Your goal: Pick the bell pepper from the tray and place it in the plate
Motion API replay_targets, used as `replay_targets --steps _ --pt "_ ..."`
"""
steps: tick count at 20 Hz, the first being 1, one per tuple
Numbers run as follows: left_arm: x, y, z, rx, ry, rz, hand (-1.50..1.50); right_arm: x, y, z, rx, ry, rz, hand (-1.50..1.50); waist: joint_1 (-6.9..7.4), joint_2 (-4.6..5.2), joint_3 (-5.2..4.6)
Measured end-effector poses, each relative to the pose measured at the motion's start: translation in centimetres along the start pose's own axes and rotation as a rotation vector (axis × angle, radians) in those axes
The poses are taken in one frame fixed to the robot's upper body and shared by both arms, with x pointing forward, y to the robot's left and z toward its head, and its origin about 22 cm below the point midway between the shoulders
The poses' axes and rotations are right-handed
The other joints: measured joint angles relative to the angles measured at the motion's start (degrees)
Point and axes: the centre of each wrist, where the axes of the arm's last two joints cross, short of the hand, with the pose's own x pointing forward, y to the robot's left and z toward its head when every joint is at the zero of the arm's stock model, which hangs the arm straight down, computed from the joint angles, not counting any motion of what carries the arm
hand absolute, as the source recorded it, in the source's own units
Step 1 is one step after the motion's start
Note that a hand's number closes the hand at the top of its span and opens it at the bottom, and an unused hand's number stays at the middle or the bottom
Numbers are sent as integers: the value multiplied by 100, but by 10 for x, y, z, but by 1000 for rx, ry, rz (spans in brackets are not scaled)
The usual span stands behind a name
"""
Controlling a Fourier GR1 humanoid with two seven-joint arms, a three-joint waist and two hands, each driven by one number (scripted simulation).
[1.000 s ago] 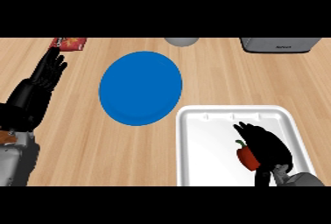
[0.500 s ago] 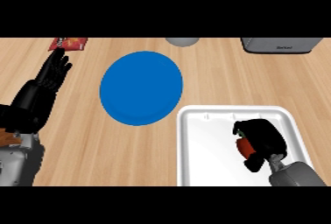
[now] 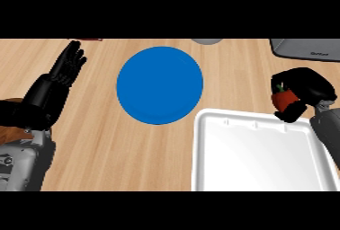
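Note:
A red bell pepper with a green stem shows inside my right hand, whose fingers curl round it. The hand holds it above the counter just past the far right corner of the white tray, which has nothing in it. The blue plate lies to the left of the hand, on the wooden counter, with nothing on it. My left hand rests open at the left edge, fingers straight and pointing away.
A grey appliance sits at the far right corner. A grey round object and a dark red item lie along the far edge.
My right hand closed on the pepper in the tray and lifted it out, past the tray's far edge. The view has shifted, so plate and tray sit more to the right.

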Motion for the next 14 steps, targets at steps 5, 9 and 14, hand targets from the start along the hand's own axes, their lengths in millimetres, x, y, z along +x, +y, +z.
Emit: replay_targets --steps 5,9,14 --pt "1 -6 -5 -13 0 3 0 -17 -30 -20 -112 -110 -38 150 29 2 -1" --pt "-1 -4 -6 -4 12 4 0 -16 -47 -34 -185 -266 -126 150 -49 -37 -8" --pt "-4 1 -5 12 25 -1 0 -3 -71 -51 -249 -487 -297 150 -144 -90 -18"
